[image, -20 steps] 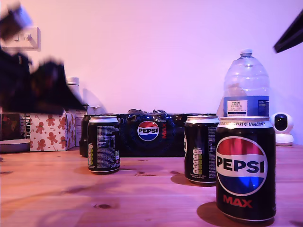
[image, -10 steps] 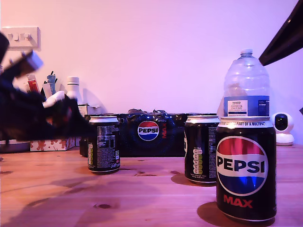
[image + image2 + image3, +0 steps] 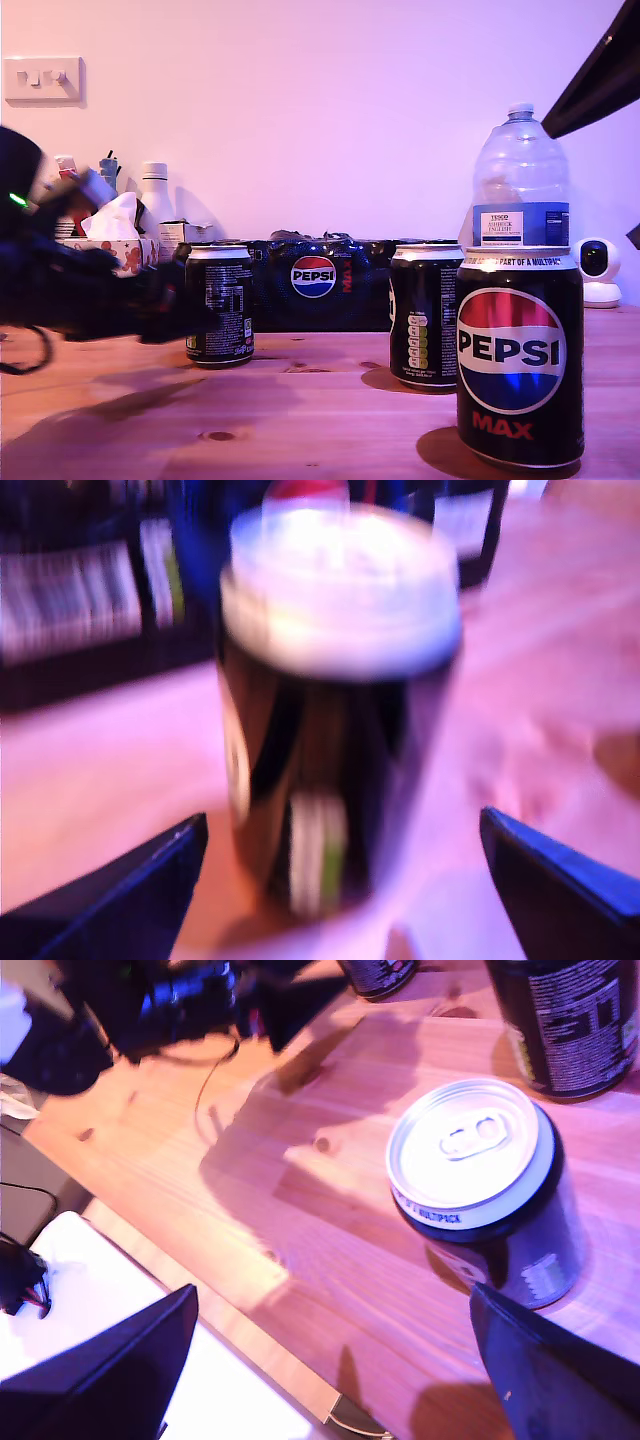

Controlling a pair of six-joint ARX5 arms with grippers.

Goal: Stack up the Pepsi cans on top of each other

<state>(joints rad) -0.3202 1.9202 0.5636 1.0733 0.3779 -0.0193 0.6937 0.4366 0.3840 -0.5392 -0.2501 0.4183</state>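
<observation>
Three black Pepsi cans stand apart on the wooden table: one at the exterior view's left (image 3: 219,305), one in the middle (image 3: 425,315), one nearest at that view's right (image 3: 518,360). My first gripper (image 3: 185,302) is low over the table, right beside the left can. In the first wrist view that can (image 3: 335,680) is blurred and close, just ahead of the open first gripper (image 3: 338,825). My second gripper (image 3: 332,1300) hangs open above the table, with the nearest can's silver top (image 3: 470,1155) ahead of it and off to one side. The second arm (image 3: 600,75) shows at the exterior view's upper right.
A dark Pepsi multipack (image 3: 315,280) lies behind the cans. A clear water bottle (image 3: 520,190) stands behind the nearest can, a small white camera (image 3: 597,270) at the exterior view's far right, and a patterned box (image 3: 125,252) with bottles behind the first arm. The table's front edge (image 3: 300,1385) is under my second gripper.
My first arm has come down from the exterior view's upper left to table height and moved right, up to the left can. The second arm has dropped further into view.
</observation>
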